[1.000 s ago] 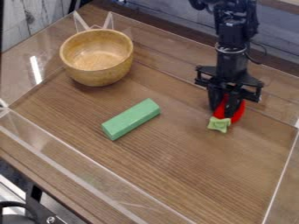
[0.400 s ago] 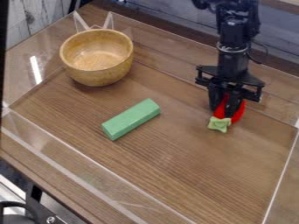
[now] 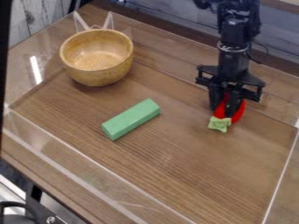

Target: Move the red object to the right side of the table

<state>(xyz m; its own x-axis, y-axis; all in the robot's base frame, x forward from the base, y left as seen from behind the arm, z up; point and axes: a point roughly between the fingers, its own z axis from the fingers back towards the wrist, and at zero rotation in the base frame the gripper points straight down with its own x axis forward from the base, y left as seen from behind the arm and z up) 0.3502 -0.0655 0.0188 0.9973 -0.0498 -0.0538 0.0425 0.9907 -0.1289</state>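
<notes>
Black claw clenched on rounded red object; grainy wood table.

Gripper pointing straight down at table, right half, jaws closed on strawberry toy. Toy's leafy end sticks out just below-left of jaws, toward camera, resting on tabletop. Block lies well left of jaws, slightly nearer camera, angled diagonally. Bowl sits far left and behind jaws, near back-left corner. Acrylic wall right of jaws.
</notes>
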